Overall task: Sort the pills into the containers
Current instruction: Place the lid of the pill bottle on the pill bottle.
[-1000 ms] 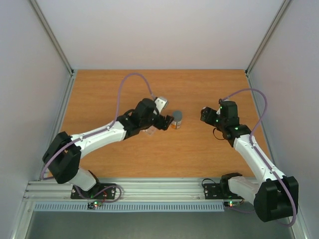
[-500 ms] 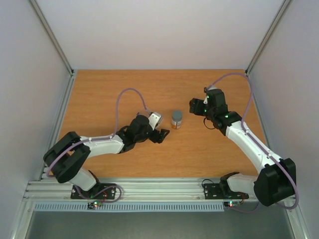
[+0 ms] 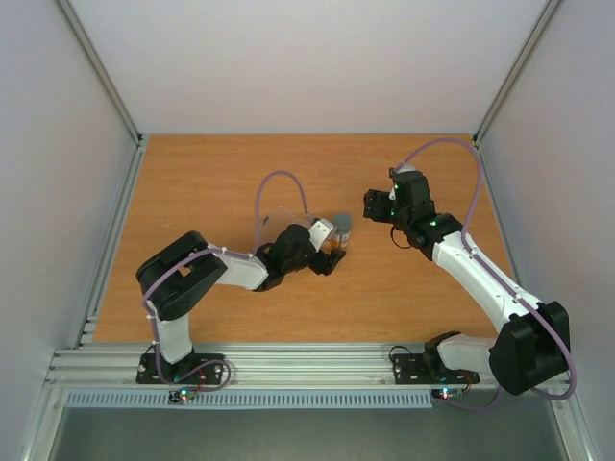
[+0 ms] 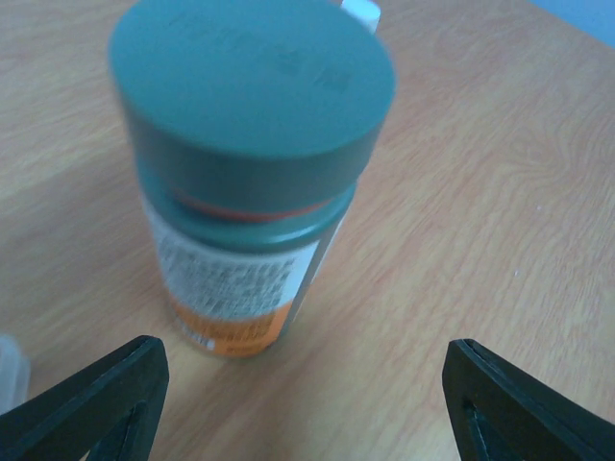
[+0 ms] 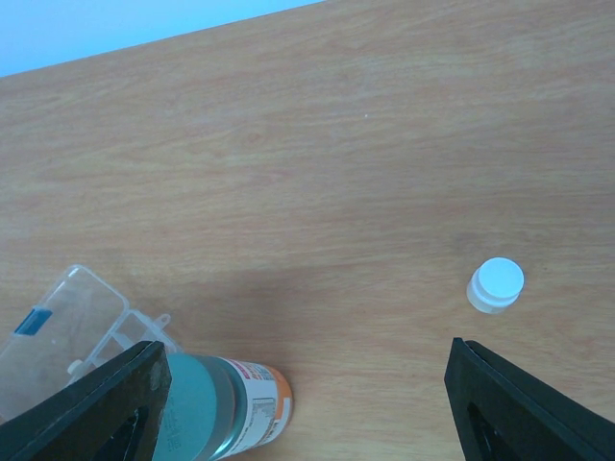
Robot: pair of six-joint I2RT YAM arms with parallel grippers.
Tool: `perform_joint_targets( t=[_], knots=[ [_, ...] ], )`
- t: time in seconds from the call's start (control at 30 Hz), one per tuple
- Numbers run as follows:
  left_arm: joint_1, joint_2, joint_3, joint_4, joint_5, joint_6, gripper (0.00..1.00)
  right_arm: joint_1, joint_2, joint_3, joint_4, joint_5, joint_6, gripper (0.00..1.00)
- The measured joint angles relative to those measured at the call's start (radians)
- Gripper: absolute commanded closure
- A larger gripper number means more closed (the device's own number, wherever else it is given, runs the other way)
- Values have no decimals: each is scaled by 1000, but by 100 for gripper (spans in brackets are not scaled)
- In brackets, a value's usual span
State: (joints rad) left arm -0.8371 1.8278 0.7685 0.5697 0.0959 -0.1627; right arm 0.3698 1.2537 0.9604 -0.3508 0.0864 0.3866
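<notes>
Left arm [image 3: 235,269], right arm [image 3: 476,279]: white links, black joints, purple cables [image 3: 437,144], black fingers [image 4: 86,403].

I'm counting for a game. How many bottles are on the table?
1. The bottle stands mid-table beside the clear box. A small white round thing nearby might be another's top; I cannot tell.

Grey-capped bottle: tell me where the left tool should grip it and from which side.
Grip the bottle on its round labelled body, just below the wider cap, coming in level from the side the left tool now faces. It stands upright, cap on; the open jaws look wide enough for the body, and the cap's overhang should check slipping.
</notes>
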Motion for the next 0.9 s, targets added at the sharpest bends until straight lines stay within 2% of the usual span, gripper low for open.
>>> perform_joint_targets(
  t=[0.5,0.9],
  knots=[
    [-22,145,148,60,-105,40,19,0,-1,35,4,0,-14,19],
    [-22,202,195,63,-167,40,19,0,-1,35,6,-1,-26,19]
  ],
)
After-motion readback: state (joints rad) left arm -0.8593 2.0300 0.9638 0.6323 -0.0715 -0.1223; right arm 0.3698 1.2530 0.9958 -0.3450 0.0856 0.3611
